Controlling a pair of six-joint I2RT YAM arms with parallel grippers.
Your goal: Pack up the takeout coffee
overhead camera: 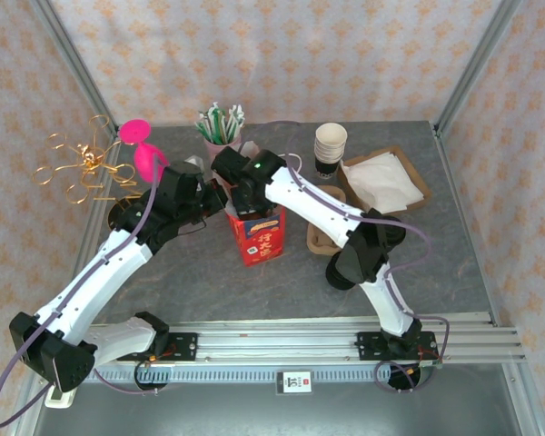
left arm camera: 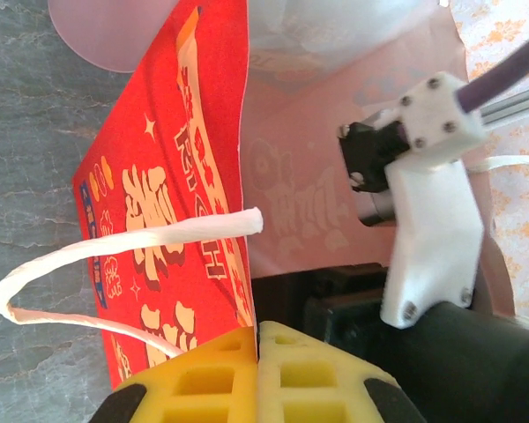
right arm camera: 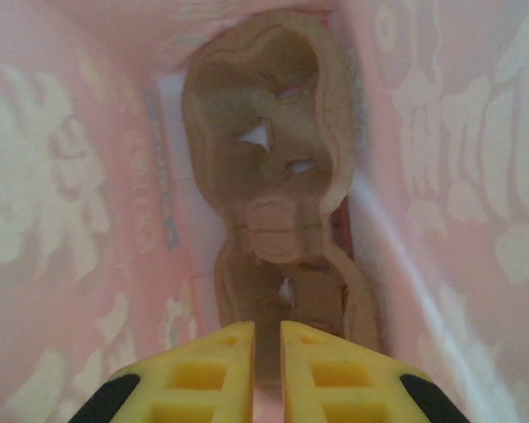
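Right wrist view: right gripper [right arm camera: 267, 352], inside the bag [right arm camera: 62, 194], is nearly closed on nothing, above the carrier [right arm camera: 264, 176]. Left gripper [left arm camera: 257, 348] pinches the bag rim; if this pinch slips, the bag could fold and jam the carrier.

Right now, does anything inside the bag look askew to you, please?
No: the carrier lies flat on the bottom inside the bag, its cup holes facing up.
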